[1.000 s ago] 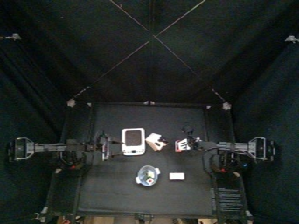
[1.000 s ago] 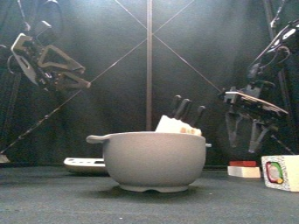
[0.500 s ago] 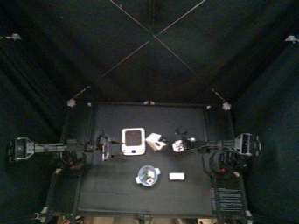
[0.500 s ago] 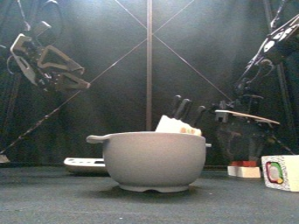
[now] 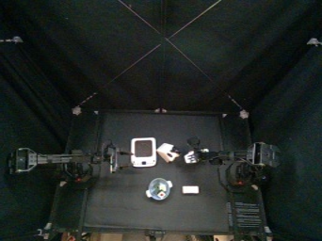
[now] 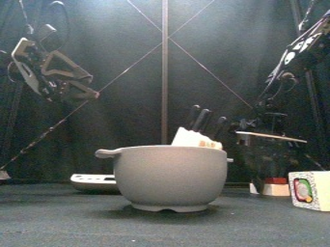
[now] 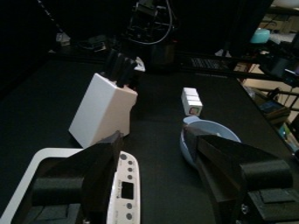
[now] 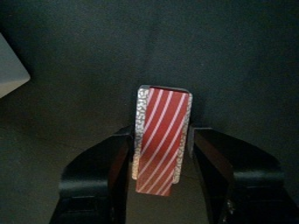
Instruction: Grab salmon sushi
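Red-striped salmon sushi (image 8: 163,137) now sits between the lowered right gripper (image 8: 163,175)'s narrowing jaws (seemingly touching, not clamped).

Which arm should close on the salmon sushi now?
Right. In its wrist view the salmon sushi lies between the right gripper's open jaws. The left gripper hangs high, away from it.
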{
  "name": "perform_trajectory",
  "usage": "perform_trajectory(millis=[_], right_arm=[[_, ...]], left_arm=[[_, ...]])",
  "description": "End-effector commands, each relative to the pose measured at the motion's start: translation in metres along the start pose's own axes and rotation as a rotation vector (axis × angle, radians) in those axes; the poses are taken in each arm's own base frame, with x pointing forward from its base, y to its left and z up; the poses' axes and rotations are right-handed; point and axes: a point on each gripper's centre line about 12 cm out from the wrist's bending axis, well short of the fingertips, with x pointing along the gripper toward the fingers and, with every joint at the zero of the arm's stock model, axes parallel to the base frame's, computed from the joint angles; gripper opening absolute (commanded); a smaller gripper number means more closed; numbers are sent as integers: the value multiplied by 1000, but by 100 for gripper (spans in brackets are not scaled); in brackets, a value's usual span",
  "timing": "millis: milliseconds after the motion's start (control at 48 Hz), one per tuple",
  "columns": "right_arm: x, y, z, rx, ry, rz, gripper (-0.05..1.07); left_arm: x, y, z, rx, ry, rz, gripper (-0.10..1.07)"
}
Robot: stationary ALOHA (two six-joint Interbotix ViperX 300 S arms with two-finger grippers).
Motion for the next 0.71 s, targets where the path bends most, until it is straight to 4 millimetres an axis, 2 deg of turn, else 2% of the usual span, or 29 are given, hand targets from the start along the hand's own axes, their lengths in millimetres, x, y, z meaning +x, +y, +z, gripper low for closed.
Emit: perform_trajectory(millis=[0, 146, 396, 688], right_arm=[[-9, 6, 8, 0, -26, 26, 60], [-27, 10, 20, -10, -72, 27, 58], [-49, 10, 30, -10, -122, 38, 58], [-59, 9, 28, -3, -133, 69, 58]], left_arm=[[2, 1, 4, 1, -15, 2, 92], [2, 1, 4, 0, -15, 0, 92], [2, 1, 4, 0, -15, 0, 92], [2, 1, 5, 1, -17, 3, 92]])
